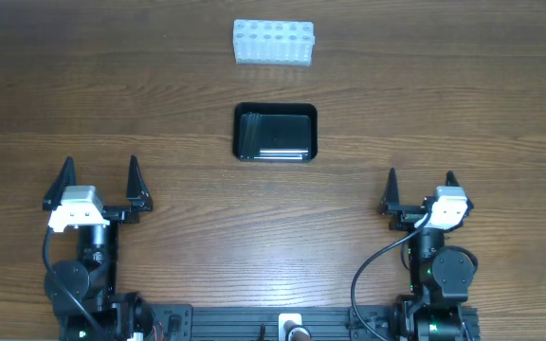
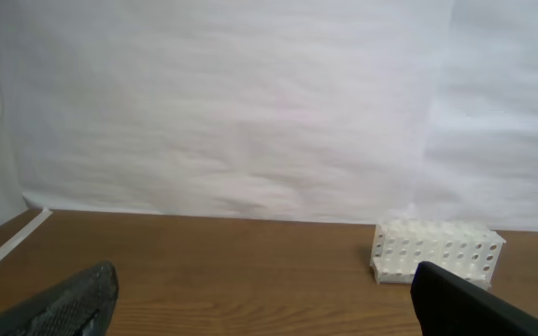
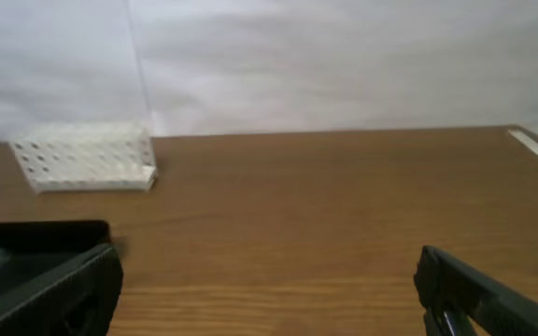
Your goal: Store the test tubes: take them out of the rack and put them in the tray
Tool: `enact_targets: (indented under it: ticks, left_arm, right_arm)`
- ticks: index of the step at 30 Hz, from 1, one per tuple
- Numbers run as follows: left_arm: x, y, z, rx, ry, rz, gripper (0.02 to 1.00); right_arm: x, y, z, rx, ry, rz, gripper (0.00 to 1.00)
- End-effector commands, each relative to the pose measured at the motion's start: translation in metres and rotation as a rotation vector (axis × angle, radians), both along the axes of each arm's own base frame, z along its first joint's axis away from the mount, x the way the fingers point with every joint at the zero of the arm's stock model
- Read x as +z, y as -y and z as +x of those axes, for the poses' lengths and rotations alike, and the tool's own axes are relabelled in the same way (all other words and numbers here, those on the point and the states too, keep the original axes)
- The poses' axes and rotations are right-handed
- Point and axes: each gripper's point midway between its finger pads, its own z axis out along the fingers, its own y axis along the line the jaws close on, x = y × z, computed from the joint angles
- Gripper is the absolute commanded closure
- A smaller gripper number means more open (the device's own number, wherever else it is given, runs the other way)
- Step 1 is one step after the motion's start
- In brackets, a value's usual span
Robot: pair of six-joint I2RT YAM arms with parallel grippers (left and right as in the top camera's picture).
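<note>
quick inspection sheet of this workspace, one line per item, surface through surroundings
surface: wooden table, no damage seen
job's things: white rack at the far side, no tubes standing above it; black tray nearer the arms, clear test tubes lying in it
clutter: nothing seen
grippers: left gripper and right gripper both open, holding nothing, near their bases
cables: black cable looping by the right arm, second cable by the left arm
surroundings: white backdrop behind the table

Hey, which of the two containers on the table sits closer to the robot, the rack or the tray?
The black tray: it lies mid-table, while the white rack stands beyond it, toward the far edge.
</note>
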Motion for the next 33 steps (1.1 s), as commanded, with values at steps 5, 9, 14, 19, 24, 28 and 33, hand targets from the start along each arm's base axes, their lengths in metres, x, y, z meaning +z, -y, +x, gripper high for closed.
enact_targets:
  ticks: [5, 9, 14, 19, 24, 28, 33]
  left_arm:
    - [-0.0013, 0.0036, 0.0001, -0.018, 0.001, 0.008, 0.02]
    - [-0.0013, 0.0036, 0.0001, -0.018, 0.001, 0.008, 0.02]
    - [-0.0013, 0.0036, 0.0001, -0.018, 0.001, 0.008, 0.02]
    - [-0.0013, 0.0036, 0.0001, -0.018, 0.001, 0.008, 0.02]
    - [-0.0013, 0.0036, 0.0001, -0.018, 0.001, 0.008, 0.02]
    - [-0.0013, 0.0036, 0.0001, -0.018, 0.001, 0.008, 0.02]
    - [-0.0013, 0.0036, 0.0001, -0.018, 0.001, 0.008, 0.02]
  right_arm:
    - [-0.0125, 0.004, -0.0011, -0.043, -0.044, 0.003, 0.007]
    - [-0.0124, 0.0062, -0.0012, -0.052, -0.043, 0.002, 0.007]
    - [-0.0125, 0.0061, -0.0012, -0.051, -0.044, 0.003, 0.007]
    - [-0.0125, 0.0061, -0.0012, -0.051, -0.045, 0.003, 0.009]
    - [-0.0125, 0.0061, -0.0012, -0.051, -0.045, 0.003, 0.007]
    - [-0.0126, 0.0061, -0.0012, -0.051, -0.045, 0.003, 0.007]
    - [-0.0126, 0.0061, -0.0012, -0.051, -0.045, 0.003, 0.009]
